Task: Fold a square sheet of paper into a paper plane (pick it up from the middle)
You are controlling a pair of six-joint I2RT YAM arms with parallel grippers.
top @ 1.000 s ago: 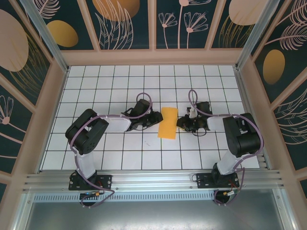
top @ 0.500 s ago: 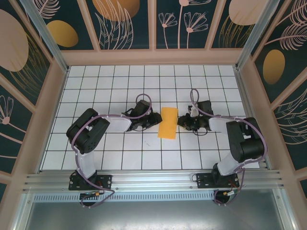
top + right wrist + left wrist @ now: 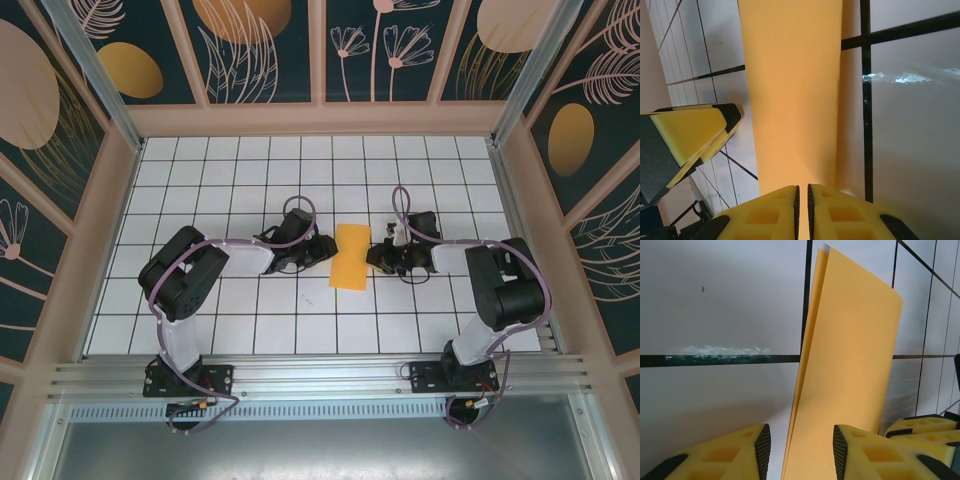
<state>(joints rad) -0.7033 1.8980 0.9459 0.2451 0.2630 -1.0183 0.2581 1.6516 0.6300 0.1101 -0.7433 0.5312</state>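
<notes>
The square sheet of paper [image 3: 351, 256], orange-yellow, lies folded in half into a narrow strip at the middle of the white grid table [image 3: 300, 170]. My left gripper [image 3: 325, 250] is at its left edge. In the left wrist view this gripper [image 3: 799, 440] stands open, and the two layers of the paper [image 3: 850, 365] pass between its fingers without being pinched. My right gripper [image 3: 380, 258] is at the right edge. Its jaws [image 3: 802, 192] are closed to a thin slit, and the paper [image 3: 790, 90] runs into that slit.
Both arms reach inward from their bases at the near edge, low over the table. Panelled walls with orange oval prints [image 3: 130, 70] enclose the table on three sides. The left gripper's yellow fingers [image 3: 695, 135] appear across the paper in the right wrist view.
The right gripper's jaws have narrowed a little and its arm has shifted slightly. The paper and the left gripper have stayed in place.
</notes>
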